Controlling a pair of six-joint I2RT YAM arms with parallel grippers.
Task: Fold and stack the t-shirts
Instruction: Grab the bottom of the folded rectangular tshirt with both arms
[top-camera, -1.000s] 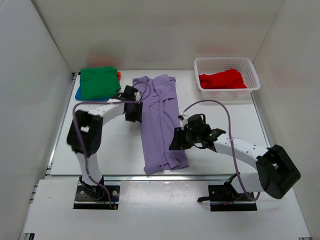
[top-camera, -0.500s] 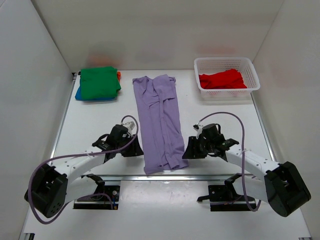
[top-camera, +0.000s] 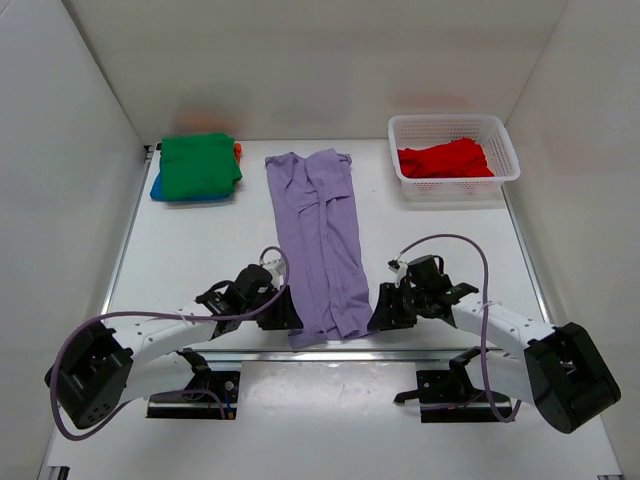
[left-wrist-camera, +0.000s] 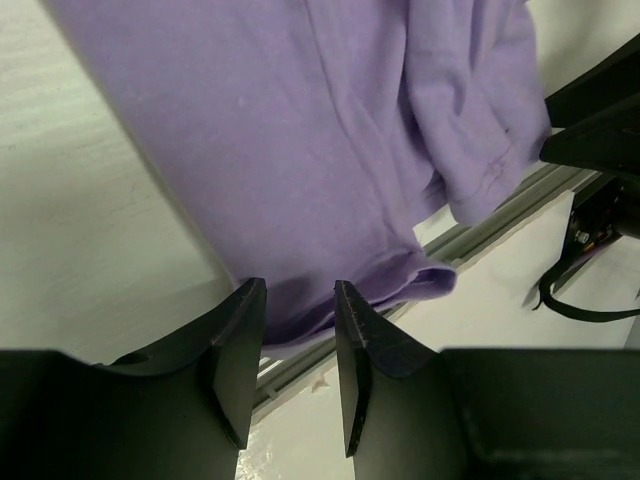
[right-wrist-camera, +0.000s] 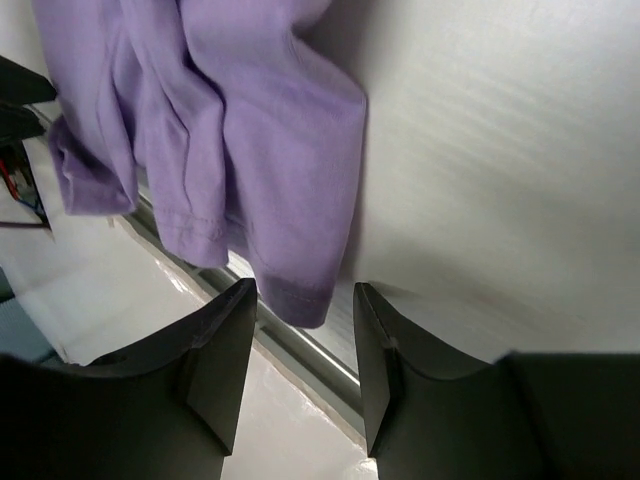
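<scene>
The lavender t-shirt (top-camera: 318, 240) lies as a long folded strip down the middle of the table, its hem over the near edge. My left gripper (top-camera: 284, 315) is open at the hem's left corner; in the left wrist view the shirt (left-wrist-camera: 300, 150) lies just beyond the gripper (left-wrist-camera: 298, 310). My right gripper (top-camera: 381, 313) is open at the hem's right corner, which shows in the right wrist view (right-wrist-camera: 270, 200) just beyond the gripper (right-wrist-camera: 305, 320). The green shirt (top-camera: 198, 164) sits folded on the blue one (top-camera: 160, 188); an orange edge (top-camera: 238, 149) peeks out behind. The red shirt (top-camera: 445, 160) lies crumpled in the basket.
A white mesh basket (top-camera: 505, 150) stands at the back right corner. White walls close in the table on three sides. A metal rail (left-wrist-camera: 480, 225) runs along the table's near edge.
Both grippers have moved from the shirt's middle down to its near hem corners, the left arm swinging a long way toward the front.
</scene>
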